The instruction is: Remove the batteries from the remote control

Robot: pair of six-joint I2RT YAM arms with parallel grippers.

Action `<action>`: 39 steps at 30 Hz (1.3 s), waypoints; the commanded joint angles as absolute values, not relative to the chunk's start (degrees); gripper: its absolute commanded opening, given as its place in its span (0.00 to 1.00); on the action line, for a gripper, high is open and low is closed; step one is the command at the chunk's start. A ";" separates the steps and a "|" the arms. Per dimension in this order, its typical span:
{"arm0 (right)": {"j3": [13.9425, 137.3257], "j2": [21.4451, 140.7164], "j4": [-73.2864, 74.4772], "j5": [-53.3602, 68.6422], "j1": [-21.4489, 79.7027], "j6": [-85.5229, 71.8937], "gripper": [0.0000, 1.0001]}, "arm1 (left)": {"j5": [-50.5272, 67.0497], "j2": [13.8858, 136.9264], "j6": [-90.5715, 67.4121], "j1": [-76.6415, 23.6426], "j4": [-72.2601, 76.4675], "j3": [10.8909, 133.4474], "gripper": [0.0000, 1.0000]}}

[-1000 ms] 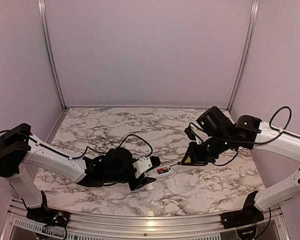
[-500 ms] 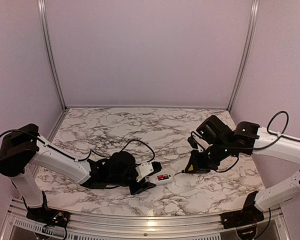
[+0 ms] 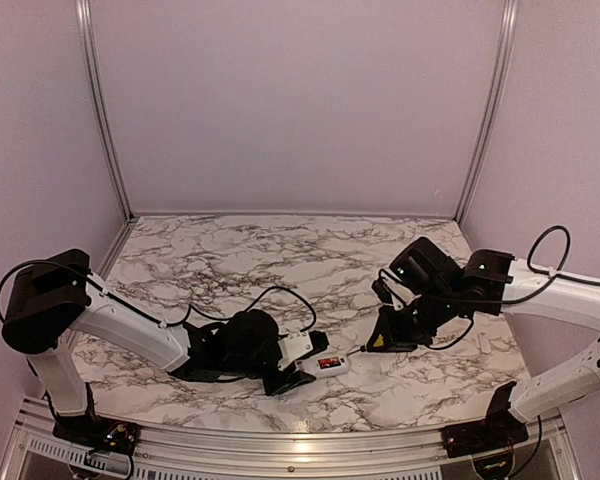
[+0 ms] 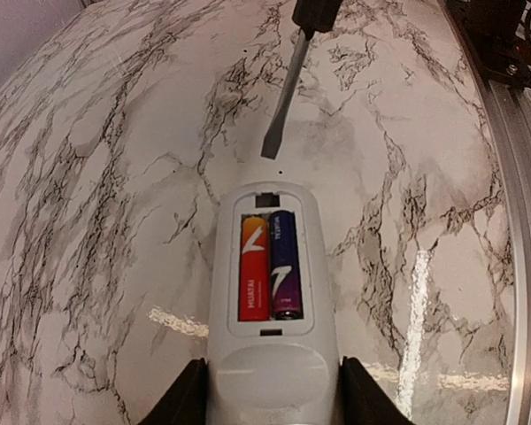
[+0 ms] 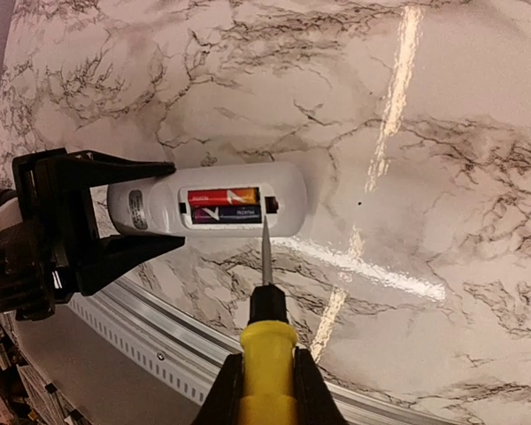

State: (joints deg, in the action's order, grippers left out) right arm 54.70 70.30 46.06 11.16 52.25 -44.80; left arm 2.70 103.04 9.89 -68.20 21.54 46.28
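Remote control: held back up just above the marble table, near its front edge at 6 o'clock, recess open.
Batteries: two, side by side in the recess.
Left gripper: clamped on the remote's sides.
Right gripper: clenched on a yellow-handled screwdriver, its blade tip just off the remote's 3 o'clock end.

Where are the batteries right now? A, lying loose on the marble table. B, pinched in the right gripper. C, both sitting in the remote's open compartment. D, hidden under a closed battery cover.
C: the left wrist view shows both batteries side by side in the uncovered recess on the back of the remote control.
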 commanded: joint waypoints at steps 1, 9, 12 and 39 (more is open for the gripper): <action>54.44 71.13 44.10 11.51 52.83 -44.41 0.00 | 3.46 104.17 9.24 -68.73 21.54 48.84 0.00; 53.29 72.06 42.95 12.03 52.82 -43.80 0.00 | 3.30 104.93 9.21 -68.99 21.10 49.57 0.00; 53.06 72.28 42.80 12.04 52.83 -43.79 0.00 | 3.37 105.19 9.30 -69.06 20.93 49.60 0.00; 51.41 74.44 42.10 12.81 52.82 -43.09 0.00 | 3.60 106.60 9.67 -69.26 20.04 50.89 0.00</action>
State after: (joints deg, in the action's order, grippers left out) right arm 51.96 73.97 42.81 12.56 52.25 -43.53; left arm 2.98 105.73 9.45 -68.97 20.12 48.86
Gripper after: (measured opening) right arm 0.136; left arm 0.469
